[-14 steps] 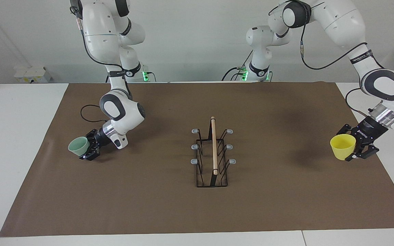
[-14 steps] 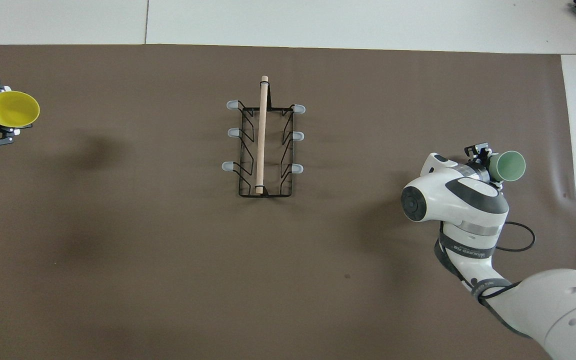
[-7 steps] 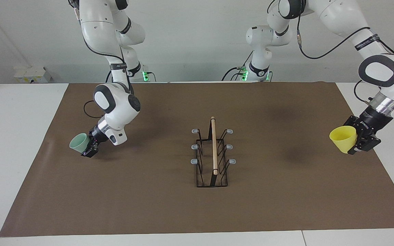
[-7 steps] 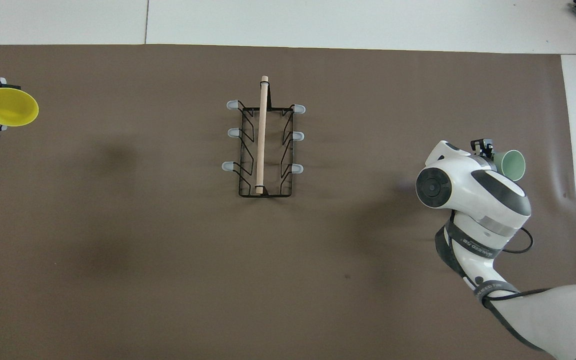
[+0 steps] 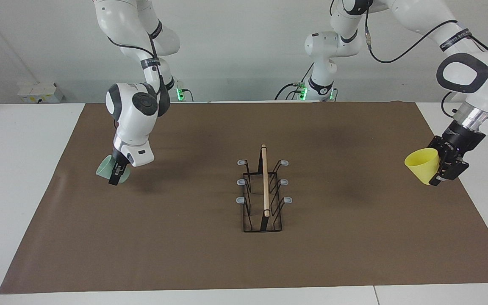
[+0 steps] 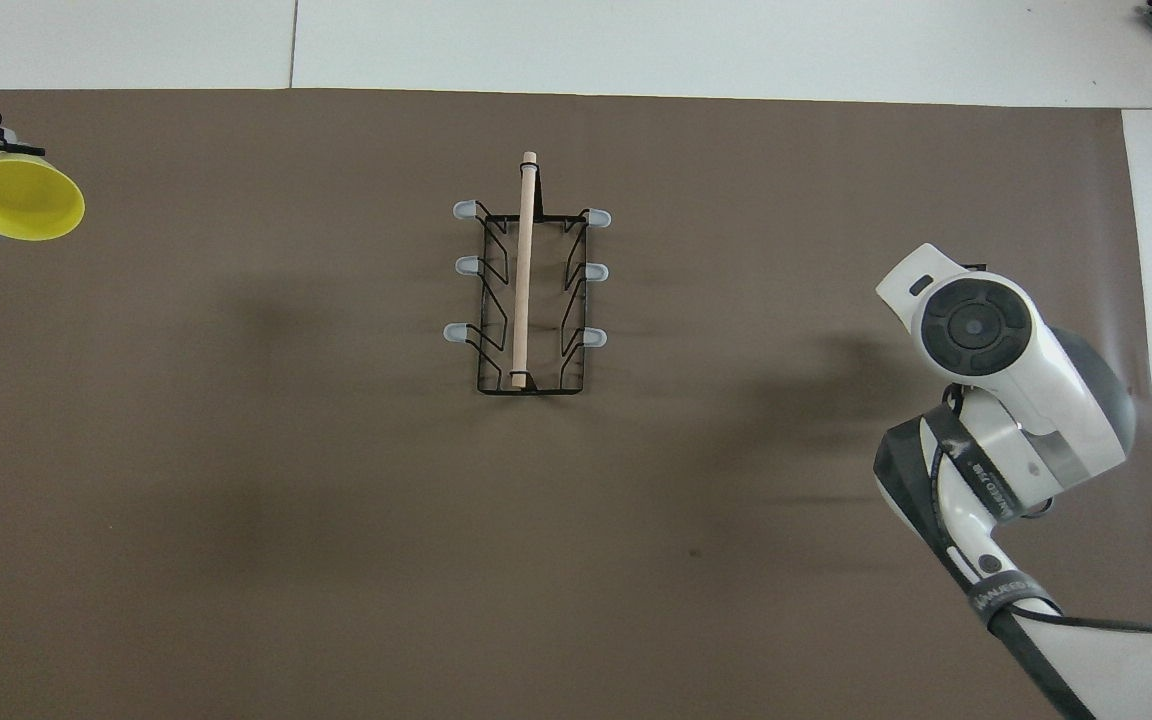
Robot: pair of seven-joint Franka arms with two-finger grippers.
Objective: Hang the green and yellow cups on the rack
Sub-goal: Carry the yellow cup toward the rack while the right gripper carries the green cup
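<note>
The black wire rack (image 5: 264, 192) with a wooden rod on top stands mid-mat; it also shows in the overhead view (image 6: 526, 290), its grey-tipped prongs bare. My right gripper (image 5: 115, 173) is shut on the mint green cup (image 5: 104, 168) and holds it tilted above the mat at the right arm's end. In the overhead view the right arm's wrist (image 6: 976, 325) hides that cup. My left gripper (image 5: 438, 169) is shut on the yellow cup (image 5: 421, 164), held on its side above the mat's edge at the left arm's end, its mouth showing in the overhead view (image 6: 21, 200).
A brown mat (image 5: 184, 254) covers most of the white table (image 5: 19, 178). A small white box (image 5: 40, 92) sits by the wall at the right arm's end. Nothing else stands on the mat around the rack.
Both arms have risen with their cups. The right wrist has swung upright, tipping the green cup and bringing it slightly toward the rack. The yellow cup has lifted a little.
</note>
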